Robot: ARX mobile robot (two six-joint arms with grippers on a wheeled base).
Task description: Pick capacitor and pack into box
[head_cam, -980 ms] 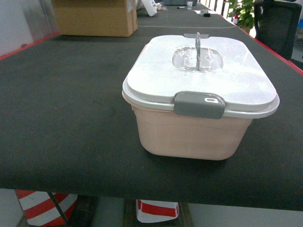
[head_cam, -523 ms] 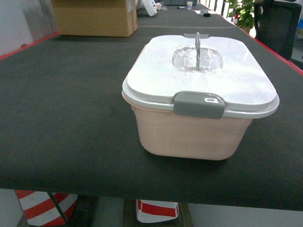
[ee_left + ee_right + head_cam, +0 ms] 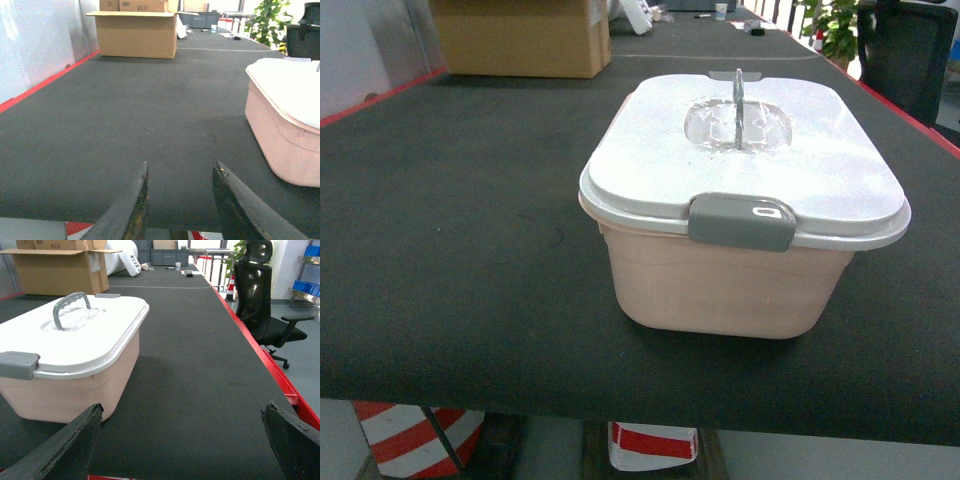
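The box (image 3: 720,285) is a pale pink tub on the black table, closed by its white lid (image 3: 650,150) with a grey latch clip (image 3: 740,222) at the front and a grey handle (image 3: 738,95) on top. It also shows at the right edge of the left wrist view, box (image 3: 280,135), and at the left of the right wrist view, box (image 3: 65,390). My left gripper (image 3: 180,170) is open over bare mat left of the box. The right gripper (image 3: 182,410) is wide open, to the right of the box. No capacitor is in view. Neither gripper shows in the head view.
A brown cardboard carton (image 3: 520,35) stands at the table's far left, also carton (image 3: 135,32). A black office chair (image 3: 260,295) is off the right side, past the red table edge (image 3: 280,385). A red-and-white cone (image 3: 410,435) sits below the front edge.
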